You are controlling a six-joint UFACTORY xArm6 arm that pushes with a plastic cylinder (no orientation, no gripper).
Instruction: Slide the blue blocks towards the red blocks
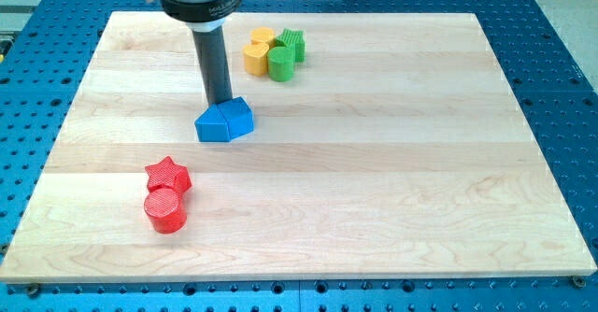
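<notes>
Two blue blocks sit touching in the board's upper left-middle: a blue block point(213, 125) on the left and a blue house-shaped block point(239, 117) on the right. My tip point(220, 103) stands right behind them, at their top edge, touching or nearly touching. A red star block point(168, 175) lies at the lower left, with a red cylinder block point(165, 210) just below it, touching. The red blocks are down and to the left of the blue pair.
A cluster of two yellow blocks point(259, 52) and two green blocks point(286, 54) sits near the board's top edge. The wooden board point(392, 163) lies on a blue perforated table point(561, 88).
</notes>
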